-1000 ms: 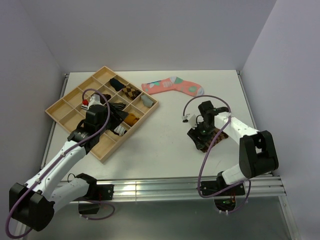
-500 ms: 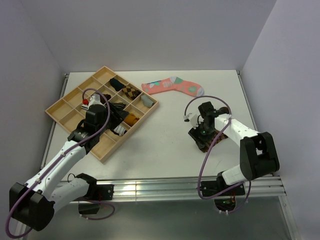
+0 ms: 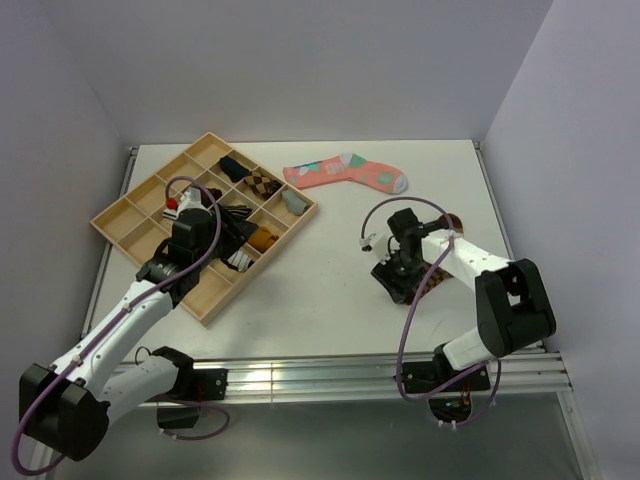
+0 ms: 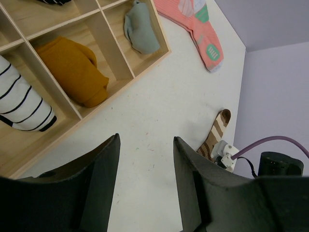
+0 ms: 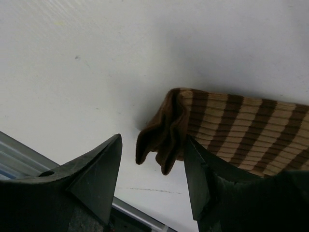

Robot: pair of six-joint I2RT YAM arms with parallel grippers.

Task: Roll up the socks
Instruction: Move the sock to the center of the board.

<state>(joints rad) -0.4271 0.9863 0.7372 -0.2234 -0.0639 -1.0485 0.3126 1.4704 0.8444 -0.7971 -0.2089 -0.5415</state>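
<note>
Just off the near edge of the wooden tray, in the left wrist view, the left gripper hung over the bare table, its fingers apart and holding nothing. The white sock lay bundled in a compartment at that edge, beside a mustard sock. The coral-pink sock lay flat beyond the tray's corner. The brown sock showed a striped end well apart from the tray.

At the right wrist, the right gripper stood spread, with the brown sock's folded end on the table between the fingers, unclamped.

From above, the right arm reached low over the brown sock, well right of the tray; the left arm reached over the tray's middle.
</note>
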